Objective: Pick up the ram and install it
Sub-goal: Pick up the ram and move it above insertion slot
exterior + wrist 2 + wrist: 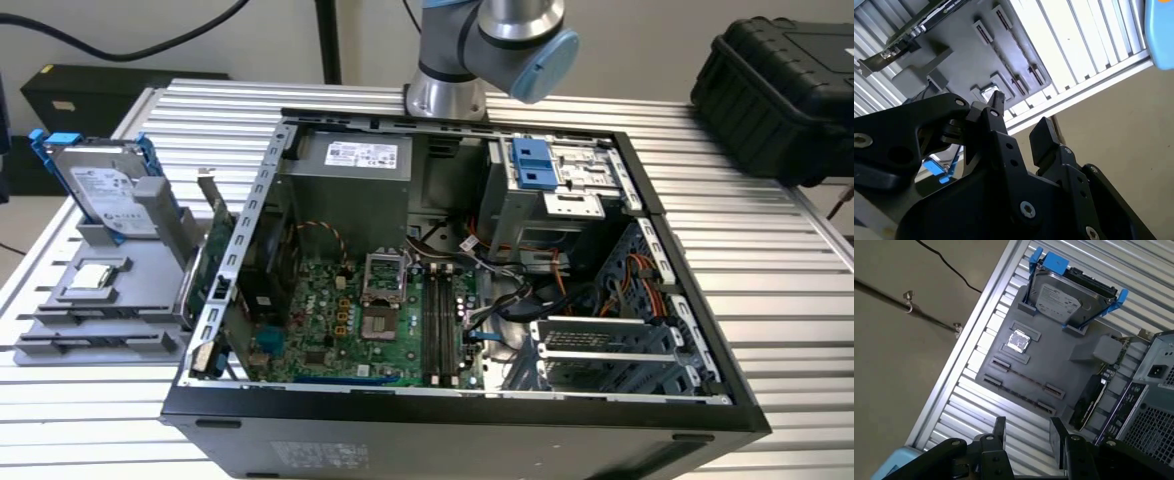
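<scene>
My gripper [1029, 432] is open with nothing between its black fingers [1000, 427], and hangs above the grey parts holder [1054, 365] on the slatted table; it shows in both wrist views [1019, 117]. The holder's long narrow slots [1021, 380] hold thin ram sticks. In the exterior view, the open computer case [467, 420] shows its green motherboard [320, 310]. The long thin dark strips there are the empty memory slots. The arm [494, 40] rises behind the case.
The holder [120, 300] carries a silver hard drive in a blue frame [1064, 295], a small square chip [1018, 340] and a green expansion card [214, 260] beside the case wall. A black hard case [781, 80] sits at the exterior view's right. The table edge [969, 355] is near.
</scene>
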Controlling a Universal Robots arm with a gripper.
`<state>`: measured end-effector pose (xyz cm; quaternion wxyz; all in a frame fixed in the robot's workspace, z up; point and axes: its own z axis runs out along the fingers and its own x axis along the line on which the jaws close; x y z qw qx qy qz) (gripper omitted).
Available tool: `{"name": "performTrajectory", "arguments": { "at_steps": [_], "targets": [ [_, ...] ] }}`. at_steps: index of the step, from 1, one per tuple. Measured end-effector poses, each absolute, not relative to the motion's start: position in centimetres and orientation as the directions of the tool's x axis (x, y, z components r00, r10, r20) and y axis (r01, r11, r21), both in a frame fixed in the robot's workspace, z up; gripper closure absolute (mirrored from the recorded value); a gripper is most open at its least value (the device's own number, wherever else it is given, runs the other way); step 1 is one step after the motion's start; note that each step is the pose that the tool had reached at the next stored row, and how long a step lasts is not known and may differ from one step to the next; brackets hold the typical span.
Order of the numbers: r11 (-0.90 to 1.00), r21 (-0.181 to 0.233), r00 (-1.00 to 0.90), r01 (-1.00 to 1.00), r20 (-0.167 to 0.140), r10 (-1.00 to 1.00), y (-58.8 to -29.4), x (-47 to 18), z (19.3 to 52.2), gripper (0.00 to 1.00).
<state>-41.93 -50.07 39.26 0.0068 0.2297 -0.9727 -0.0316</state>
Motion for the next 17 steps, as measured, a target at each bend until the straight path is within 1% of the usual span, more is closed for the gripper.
{"name": "performTrajectory", "arguments": {
  "at_steps": [17],
  "targets": [
    [0.827,0.065,-0.829,-0.559,-0.001,-0.56,-50.07,-41.93,39.26,0.0]
  ]
}}
